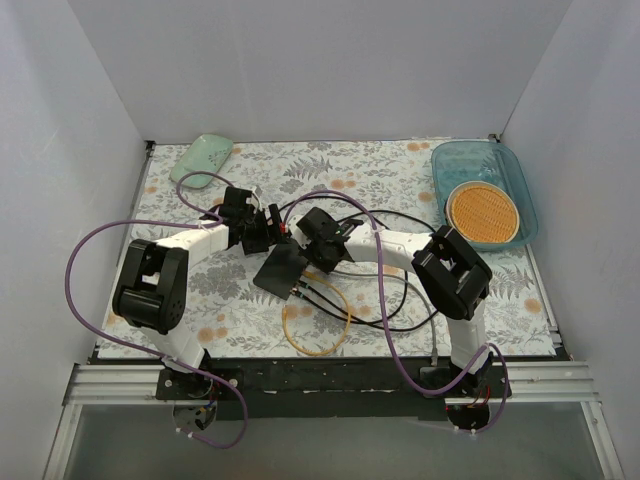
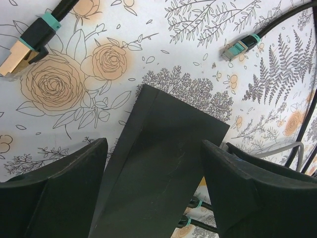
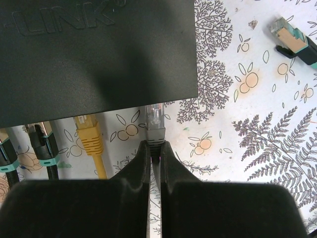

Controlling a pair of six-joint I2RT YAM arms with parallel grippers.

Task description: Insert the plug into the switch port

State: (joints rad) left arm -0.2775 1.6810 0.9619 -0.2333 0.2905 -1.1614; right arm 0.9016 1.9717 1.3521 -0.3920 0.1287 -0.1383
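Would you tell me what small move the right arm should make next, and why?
Probably ease the right end effector straight forward, pushing the grey plug into the switch. It is shut on the plug, whose clear tip just meets the port edge beside the yellow plug, most of its head outside. The left end effector flanks the switch.

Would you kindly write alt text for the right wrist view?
The right gripper, shut on a grey clear-tipped plug, holds it at the edge of the flat dark grey switch, beside a yellow plug and two black plugs, above a floral tablecloth.
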